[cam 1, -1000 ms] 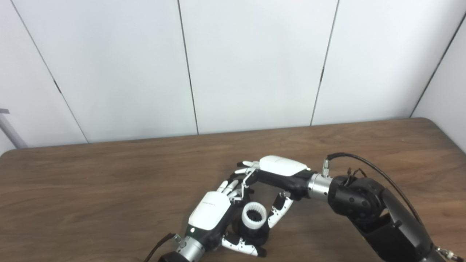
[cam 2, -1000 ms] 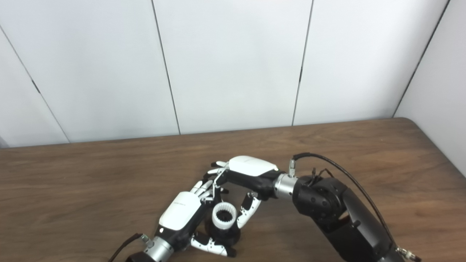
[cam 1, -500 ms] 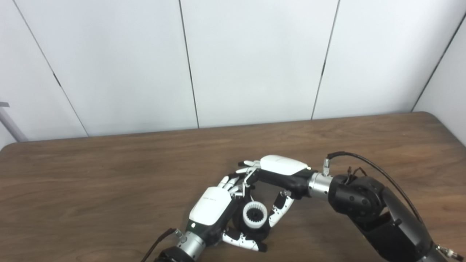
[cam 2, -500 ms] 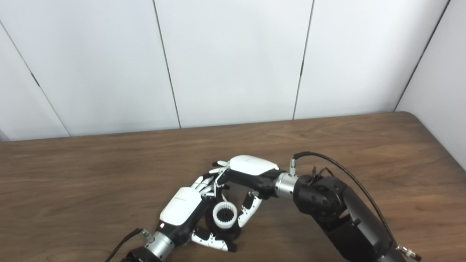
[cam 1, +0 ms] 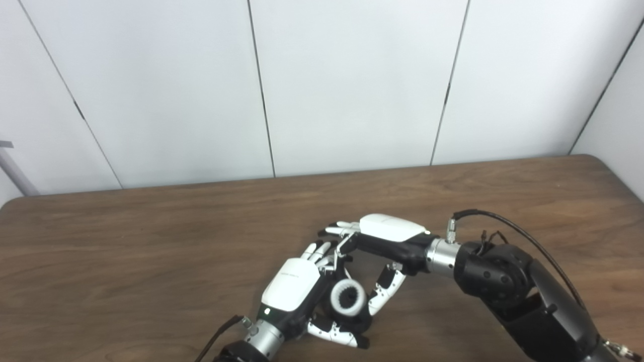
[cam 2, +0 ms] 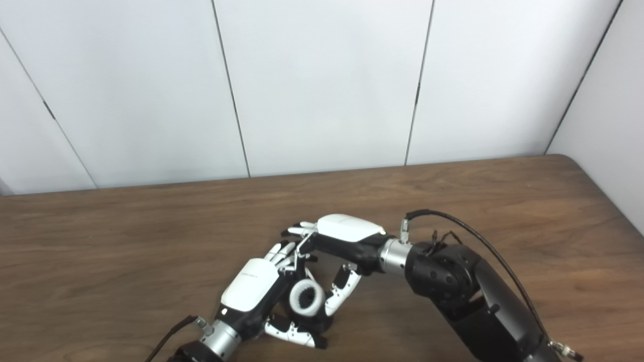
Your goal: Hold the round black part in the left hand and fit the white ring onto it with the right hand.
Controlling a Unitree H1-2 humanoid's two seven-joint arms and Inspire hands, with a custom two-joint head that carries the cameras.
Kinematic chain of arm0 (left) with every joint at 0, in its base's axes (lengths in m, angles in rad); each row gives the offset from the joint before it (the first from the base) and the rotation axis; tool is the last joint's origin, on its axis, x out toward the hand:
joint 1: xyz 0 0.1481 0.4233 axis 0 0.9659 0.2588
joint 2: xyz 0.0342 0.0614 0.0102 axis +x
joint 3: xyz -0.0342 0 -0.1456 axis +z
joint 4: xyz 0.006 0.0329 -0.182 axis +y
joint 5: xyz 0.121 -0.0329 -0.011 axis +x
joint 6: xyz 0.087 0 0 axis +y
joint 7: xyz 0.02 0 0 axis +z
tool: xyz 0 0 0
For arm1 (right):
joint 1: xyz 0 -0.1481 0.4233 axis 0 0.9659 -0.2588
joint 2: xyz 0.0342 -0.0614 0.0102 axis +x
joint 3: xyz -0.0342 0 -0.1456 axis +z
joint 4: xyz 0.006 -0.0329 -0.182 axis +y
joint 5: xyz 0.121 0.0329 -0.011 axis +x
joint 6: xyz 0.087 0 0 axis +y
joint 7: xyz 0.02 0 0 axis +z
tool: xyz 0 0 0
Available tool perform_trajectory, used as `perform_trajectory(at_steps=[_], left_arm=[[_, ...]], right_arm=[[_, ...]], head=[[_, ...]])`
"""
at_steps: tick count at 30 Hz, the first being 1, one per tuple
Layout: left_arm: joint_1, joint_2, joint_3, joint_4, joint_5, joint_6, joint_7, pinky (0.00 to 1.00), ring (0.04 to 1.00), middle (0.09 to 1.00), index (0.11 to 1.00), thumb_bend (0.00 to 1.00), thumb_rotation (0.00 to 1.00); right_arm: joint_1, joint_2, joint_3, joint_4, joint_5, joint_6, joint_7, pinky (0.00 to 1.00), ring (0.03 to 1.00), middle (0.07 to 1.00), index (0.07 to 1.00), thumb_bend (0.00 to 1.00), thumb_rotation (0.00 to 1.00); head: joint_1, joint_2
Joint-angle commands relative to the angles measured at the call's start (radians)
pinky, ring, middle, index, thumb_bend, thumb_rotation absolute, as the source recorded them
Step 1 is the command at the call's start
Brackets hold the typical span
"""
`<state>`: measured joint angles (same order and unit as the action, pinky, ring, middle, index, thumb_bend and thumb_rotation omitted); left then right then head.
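Note:
My left hand [cam 1: 293, 285] sits low in the middle of the table, shut on the round black part [cam 1: 363, 322], whose dark body shows under and beside the white ring. The toothed white ring [cam 1: 348, 297] rests on top of the part, tilted toward the camera. My right hand [cam 1: 385, 235] reaches in from the right, just above and behind. Its thumb [cam 1: 381, 294] lies against the ring's right edge, while its fingers [cam 1: 338, 230] stretch out over the left hand's fingers. The ring's far side is hidden, so I cannot see whether a finger presses there.
The brown wooden table [cam 1: 151, 241] runs wide to the left and right of the hands. White wall panels [cam 1: 352, 85] stand behind its far edge. A black cable [cam 1: 508, 226] loops over the right forearm.
The camera tipped slightly, shifting the whole picture. The ring, level and facing up before, now tilts toward the camera on the black part. Both hands stay in nearly the same pose.

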<state>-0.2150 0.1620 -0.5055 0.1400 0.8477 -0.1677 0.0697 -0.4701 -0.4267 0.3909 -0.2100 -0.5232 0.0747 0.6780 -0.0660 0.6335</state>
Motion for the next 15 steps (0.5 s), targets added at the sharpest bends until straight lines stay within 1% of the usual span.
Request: perform_trajectory(at_steps=[1,2,4,7,15], left_arm=[[0.080,0.006,-0.024,0.049,-0.003,-0.002,-0.005,1.00,0.972,0.851,0.479,0.52,0.05],[0.080,0.006,-0.025,0.049,-0.002,-0.001,-0.005,1.00,0.972,0.850,0.479,0.52,0.05],[0.079,0.007,-0.025,0.050,-0.002,-0.003,-0.004,1.00,0.973,0.850,0.479,0.52,0.05],[0.078,0.007,-0.025,0.052,-0.003,-0.005,-0.004,1.00,0.973,0.850,0.479,0.52,0.05],[0.080,0.008,-0.022,0.046,-0.006,-0.002,-0.008,1.00,0.970,0.849,0.479,0.52,0.05]], right_arm=[[-0.029,-0.003,-0.008,-0.037,-0.004,0.007,-0.003,0.97,1.000,0.999,0.834,1.00,0.29],[-0.030,-0.004,-0.008,-0.038,-0.004,0.008,-0.002,0.97,1.000,1.000,0.880,1.00,0.30],[-0.033,-0.007,-0.007,-0.042,-0.006,0.014,0.004,0.97,1.000,1.000,0.935,1.00,0.32],[-0.036,-0.008,-0.008,-0.042,-0.005,0.019,0.009,0.98,1.000,1.000,0.983,1.00,0.32],[-0.042,-0.013,-0.011,-0.046,-0.012,0.026,0.020,0.99,1.000,1.000,1.000,1.00,0.30]], head=[[0.000,0.000],[0.000,0.000],[0.000,0.000],[-0.001,-0.003],[-0.003,0.000]])
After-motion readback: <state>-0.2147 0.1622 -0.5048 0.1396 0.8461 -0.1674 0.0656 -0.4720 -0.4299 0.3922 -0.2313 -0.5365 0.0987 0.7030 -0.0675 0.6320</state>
